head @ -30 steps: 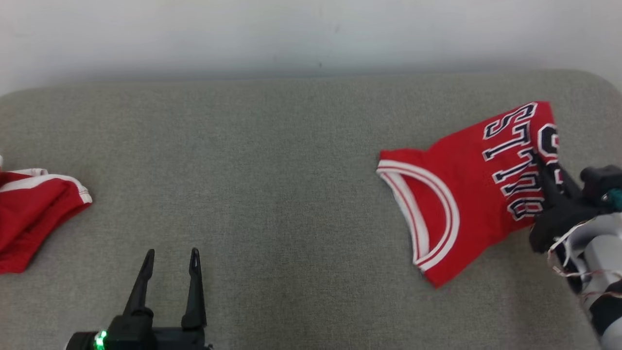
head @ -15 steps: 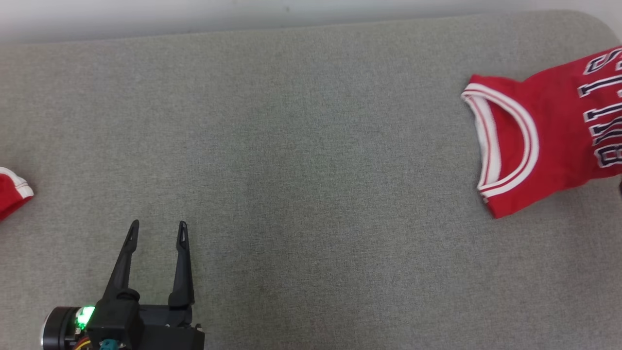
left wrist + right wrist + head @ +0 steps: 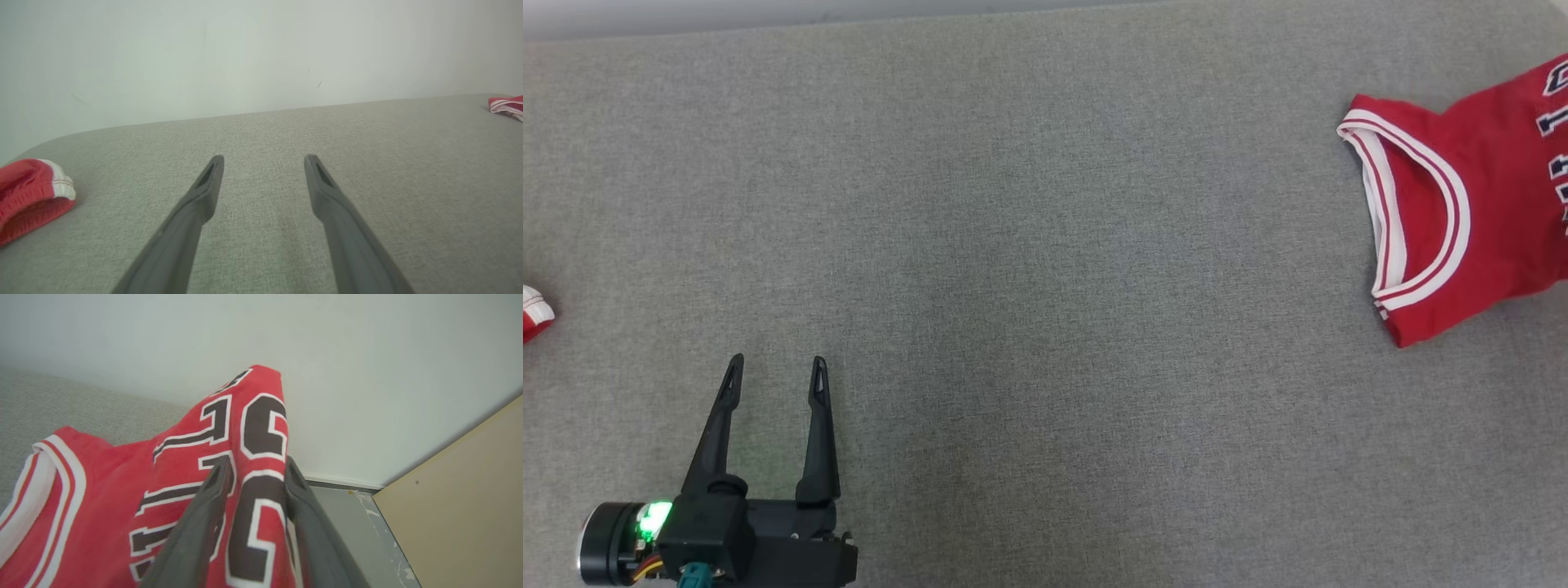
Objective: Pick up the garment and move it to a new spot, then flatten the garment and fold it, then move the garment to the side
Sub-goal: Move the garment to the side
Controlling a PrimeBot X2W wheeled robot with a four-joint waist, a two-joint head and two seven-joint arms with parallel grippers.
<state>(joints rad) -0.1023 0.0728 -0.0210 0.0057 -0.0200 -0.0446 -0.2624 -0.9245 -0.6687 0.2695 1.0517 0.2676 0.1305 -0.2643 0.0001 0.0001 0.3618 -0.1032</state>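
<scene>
Right wrist view: a raised fold of the red jersey (image 3: 102, 490) is being released between the opening fingers of the right tool (image 3: 254, 467). In the head view, the rest of it is being shown lying at the right end of the counter (image 3: 1045, 286). The left tool (image 3: 777, 362) is being held spread and empty over the counter, with another red garment (image 3: 28, 192) lying to its left.

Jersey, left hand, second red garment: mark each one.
jersey (image 3: 1511, 180): head view, on the red cloth right of the neckline trim.
left hand (image 3: 778, 363): head view, midway between its open fingertips.
second red garment (image 3: 28, 196): left wrist view, on its red cloth beside the white hem.
</scene>
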